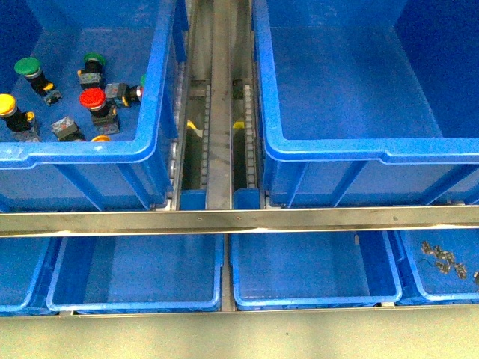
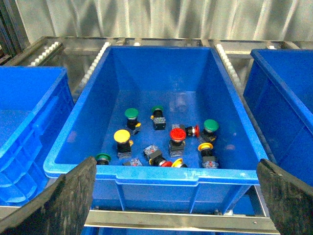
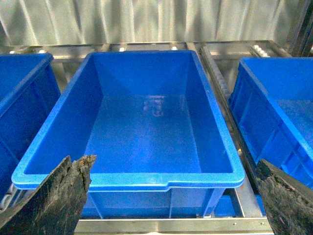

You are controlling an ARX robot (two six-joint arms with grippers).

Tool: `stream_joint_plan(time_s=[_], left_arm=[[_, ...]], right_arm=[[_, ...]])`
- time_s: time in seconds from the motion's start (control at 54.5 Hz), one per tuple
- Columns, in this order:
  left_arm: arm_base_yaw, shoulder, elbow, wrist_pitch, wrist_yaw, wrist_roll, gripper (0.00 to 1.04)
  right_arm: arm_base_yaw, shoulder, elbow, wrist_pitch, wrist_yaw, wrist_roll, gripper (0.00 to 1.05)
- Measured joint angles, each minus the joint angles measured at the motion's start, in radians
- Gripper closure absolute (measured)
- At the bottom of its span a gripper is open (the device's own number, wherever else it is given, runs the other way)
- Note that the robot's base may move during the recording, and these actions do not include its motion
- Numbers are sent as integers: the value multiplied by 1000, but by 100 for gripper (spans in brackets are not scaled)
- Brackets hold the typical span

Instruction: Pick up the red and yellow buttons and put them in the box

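Right now both arms sit back from the work, and neither shows in the front view. The left gripper (image 2: 175, 161) is released: in its wrist view its two dark fingers (image 2: 73, 196) stand in the lower corners of the frame, wide apart, with nothing between them. The right gripper (image 3: 171, 161) is likewise spread open and empty, its worn fingers (image 3: 58, 196) in the lower corners of its own view.

A red button (image 1: 92, 98) stands cap-up in the crate (image 1: 75, 149) at the upper left of the front view, near the middle of the crate floor. A yellow button (image 1: 7, 105) sits at the far left edge of that frame, and a second yellow cap (image 1: 100, 138) peeks over the near rim. Green buttons (image 1: 28, 67) lie among them, some tipped on their sides. The left wrist view looks into this same crate and shows further red and yellow caps lying close to the near wall.

At the upper right of the front view, the box (image 1: 337, 149) holds nothing. A roller track (image 1: 218, 112) runs between crate and box, keeping them apart. A steel rail (image 1: 239, 218) crosses the frame below them. Under it lie shallow trays (image 1: 135, 303); the one at the lower right holds a few small metal bits (image 1: 445, 260).
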Motion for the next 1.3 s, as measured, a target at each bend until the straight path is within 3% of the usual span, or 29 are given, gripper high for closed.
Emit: stream_joint_plan(time_s=[1.137,1.229,1.302], left_arm=[[0,2,1,-3,1,-1,8],[22,203,134,-293,113,-131,8],[62,463,253,-340,163,-201,8]], right_arm=[[0,0,0,0,0,0,6],[0,0,0,0,2,0,6],[0,0,0,0,-1,0,6]])
